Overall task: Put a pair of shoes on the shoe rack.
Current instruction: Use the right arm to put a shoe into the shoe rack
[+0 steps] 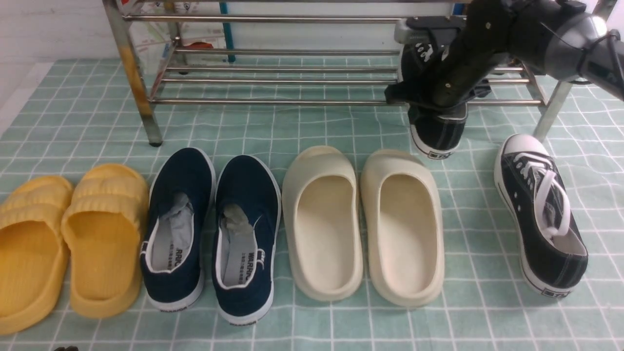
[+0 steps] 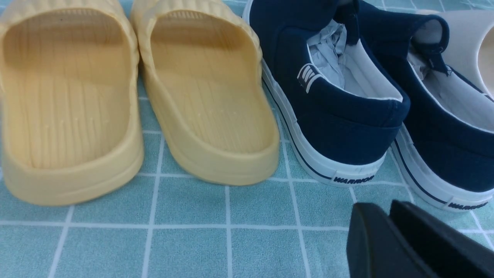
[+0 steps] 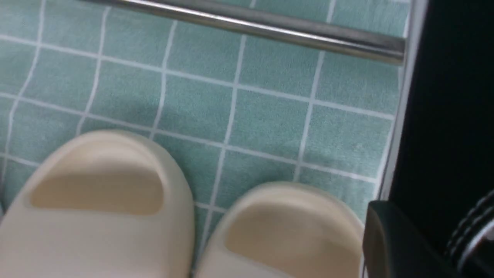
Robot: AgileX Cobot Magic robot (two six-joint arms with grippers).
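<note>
At the rack's right end, front view: the right gripper is clenched on the held sneaker, which lies across the lower bars with its heel overhanging the front bar. The second sneaker lies on the mat beside the right leg. Cream slides, slip-ons and yellow slides line the mat before the rack, clear of it.

Left wrist view: the left gripper hangs behind the slip-ons' heels, holding nothing; cannot tell whether its jaws are parted.

Right wrist view: the held sneaker sits beside the cream slides' toes, with a rack bar beyond.
</note>
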